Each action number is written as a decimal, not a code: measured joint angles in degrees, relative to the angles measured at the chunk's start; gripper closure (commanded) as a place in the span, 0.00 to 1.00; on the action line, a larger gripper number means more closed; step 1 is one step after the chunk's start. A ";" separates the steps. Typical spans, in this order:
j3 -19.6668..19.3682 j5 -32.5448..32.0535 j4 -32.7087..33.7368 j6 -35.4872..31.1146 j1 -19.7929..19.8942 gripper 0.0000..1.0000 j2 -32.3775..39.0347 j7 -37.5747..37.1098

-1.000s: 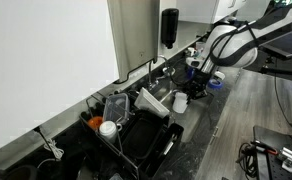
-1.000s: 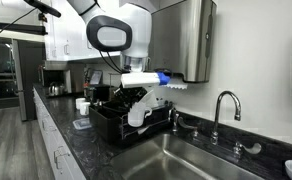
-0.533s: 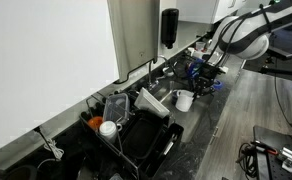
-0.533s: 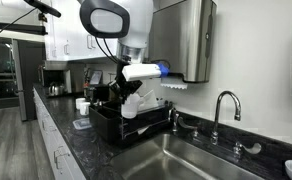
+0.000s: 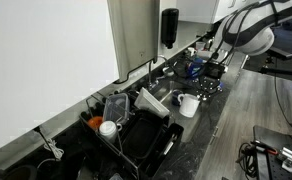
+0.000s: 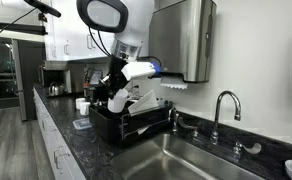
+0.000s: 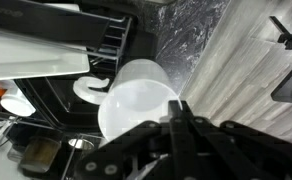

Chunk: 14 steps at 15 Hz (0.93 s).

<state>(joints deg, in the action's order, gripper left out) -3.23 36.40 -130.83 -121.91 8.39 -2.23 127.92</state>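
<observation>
Wrist view, looking down past my own fingers at a kitchen counter.

At the far left is the black wire dish rack [image 7: 111,45], with a long white tray lying in it. I use the rack as my landmark.

Just off the rack's open side, in the air above the dark speckled stone surface [image 7: 191,40], is a white mug [image 7: 136,100]. It shows as a pale, rounded shape. Its handle sticks out toward the rack, so the handle is on the side away from me. I cannot tell from this view whether the mouth faces up.

In both exterior views the same mug [image 5: 189,105] [image 6: 83,105] appears to hang from my gripper in the air.

Next, further from the rack than the mug, come my fingers [image 7: 173,132]. They are pressed together into a single dark point, and the thin wall of the mug is caught between them. The tips sit right at the edge of the mug on the side opposite the handle.

Beyond the fingers, furthest from the rack, the stone surface ends and grey plank flooring [image 7: 251,70] shows below.

The relation that matters is that the mug lies between my fingers and the rack, straight ahead of the tips. Its round body faces me and its handle is turned away. My judgement is that with the fingers shut like this I already hold the mug by its thin wall.
</observation>
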 measured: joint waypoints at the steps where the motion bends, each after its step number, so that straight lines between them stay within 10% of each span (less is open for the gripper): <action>1: -0.21 0.08 0.00 0.89 -0.33 1.00 -0.06 1.12; 14: -0.98 2.25 0.41 9.57 -1.59 1.00 -0.49 10.35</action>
<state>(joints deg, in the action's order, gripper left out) -4.21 38.65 -130.42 -112.34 6.80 -2.71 138.27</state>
